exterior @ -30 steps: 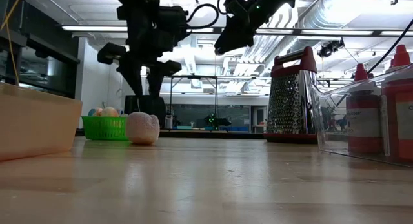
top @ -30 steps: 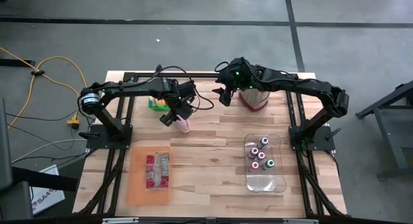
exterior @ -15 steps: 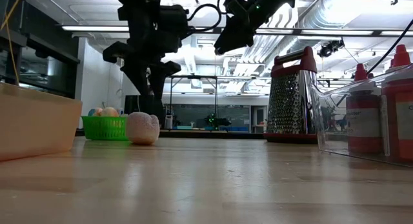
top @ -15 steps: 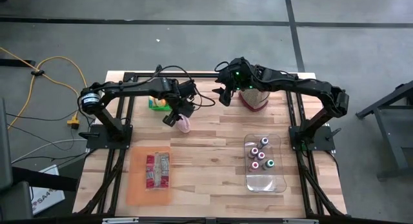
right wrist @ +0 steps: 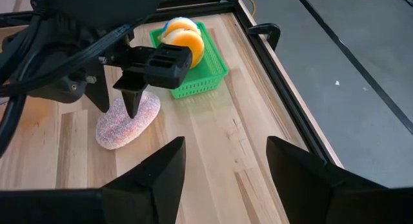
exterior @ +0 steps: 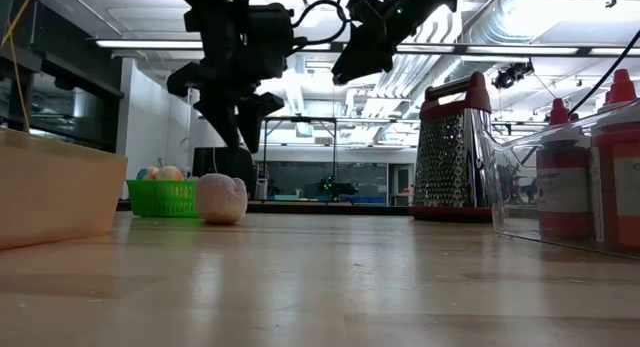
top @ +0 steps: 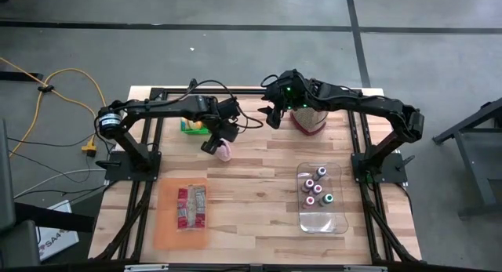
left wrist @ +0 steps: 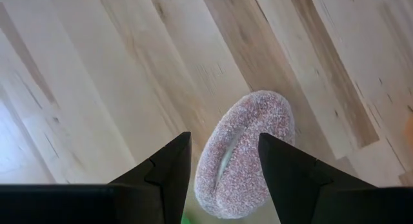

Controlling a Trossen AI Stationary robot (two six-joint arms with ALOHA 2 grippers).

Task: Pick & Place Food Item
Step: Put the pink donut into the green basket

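The left tool [top: 213,141] is hanging just above the sugared pink pastry [top: 224,151], its two dark fingers [left wrist: 169,169] standing apart with nothing between them; in the left wrist view the pastry [left wrist: 245,150] is showing through the gap, lying flat on the bench [top: 259,170] and not being gripped. In the low view the same tool [exterior: 235,122] is sitting clear of the pastry [exterior: 220,198], which is resting on the wood.

Just behind the pastry, toward the far left edge of the bench, a green basket [top: 189,125] is holding round yellow and orange food pieces [right wrist: 182,40]; in the right wrist view the basket [right wrist: 193,75] is standing near the pastry [right wrist: 127,121] but apart from it.

The right tool [top: 274,115] is waiting raised over the far middle of the bench, its fingers [right wrist: 161,166] partly open and holding nothing. A metal grater with a red top [exterior: 452,152] is standing upright beside it.

Nearer the front, an orange tray [top: 166,225] is carrying a wrapped packet [top: 191,207], and a clear bin [top: 339,217] on the right is holding small bottles [top: 314,187].
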